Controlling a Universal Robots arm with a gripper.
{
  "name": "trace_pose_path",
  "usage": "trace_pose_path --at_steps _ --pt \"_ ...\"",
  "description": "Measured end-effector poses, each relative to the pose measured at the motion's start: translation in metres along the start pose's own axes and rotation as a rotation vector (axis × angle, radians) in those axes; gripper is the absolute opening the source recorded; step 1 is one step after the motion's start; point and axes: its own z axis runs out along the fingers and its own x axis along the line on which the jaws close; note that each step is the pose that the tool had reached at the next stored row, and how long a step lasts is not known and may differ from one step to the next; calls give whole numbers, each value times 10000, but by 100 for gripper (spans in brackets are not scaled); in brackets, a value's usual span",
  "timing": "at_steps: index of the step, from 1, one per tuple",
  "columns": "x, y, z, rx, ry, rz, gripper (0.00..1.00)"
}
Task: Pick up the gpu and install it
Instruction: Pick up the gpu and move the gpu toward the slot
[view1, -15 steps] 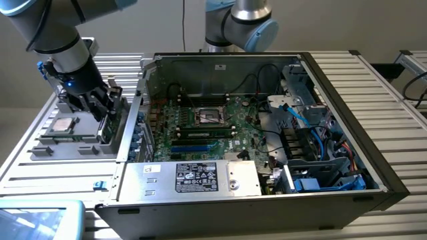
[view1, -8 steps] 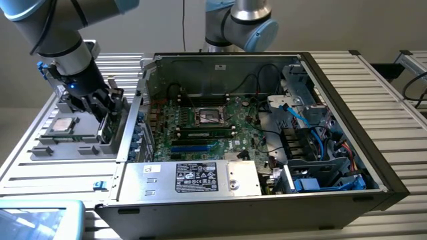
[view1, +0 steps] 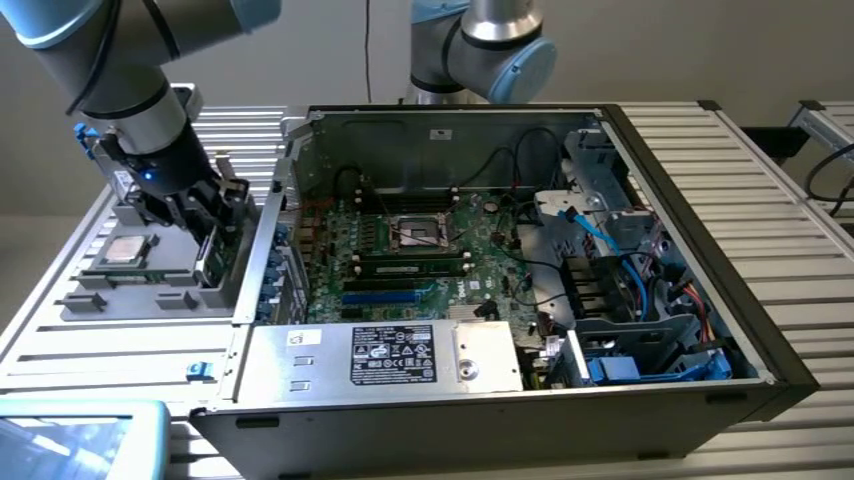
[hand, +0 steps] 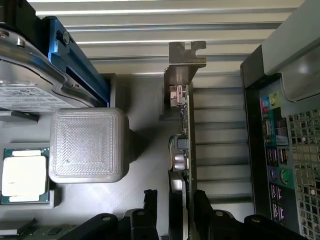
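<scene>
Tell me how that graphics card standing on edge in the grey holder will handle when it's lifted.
The gpu looks like a thin, rigid board, so it should lift stiffly rather than flop. Standing on edge, it would likely tip if nudged sideways. Its exposed components and the metal bracket at one end suggest fragile, slightly end-heavy handling.

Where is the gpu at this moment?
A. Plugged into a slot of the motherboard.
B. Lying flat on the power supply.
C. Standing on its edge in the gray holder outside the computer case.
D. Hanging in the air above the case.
C. The wrist view shows the gpu upright on its edge in the gray holder, beside the computer case, with the gripper around it.
</scene>
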Motion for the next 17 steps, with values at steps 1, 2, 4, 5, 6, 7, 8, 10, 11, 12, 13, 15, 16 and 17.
trace_pose_path --at_steps 1,2,4,5,6,7,8,10,11,12,13,15,16,17 --pt "1 0 2 1 3 0 44" --pt "1 0 5 2 6 2 44" --pt "1 1 7 2 8 2 44" --pt "1 1 7 2 8 2 44" --pt "1 1 8 0 6 2 41" --pt "1 1 8 1 5 2 35" --pt "1 1 8 1 7 1 35" --pt "1 1 8 1 7 2 28" --pt "1 1 8 1 6 2 28" --pt "1 1 8 0 7 2 28" --pt "1 0 8 -1 5 3 28" --pt "0 0 -16 -6 3 3 28" --pt "-1 3 -57 -5 7 3 28" --pt "-3 7 -106 -6 7 2 28"
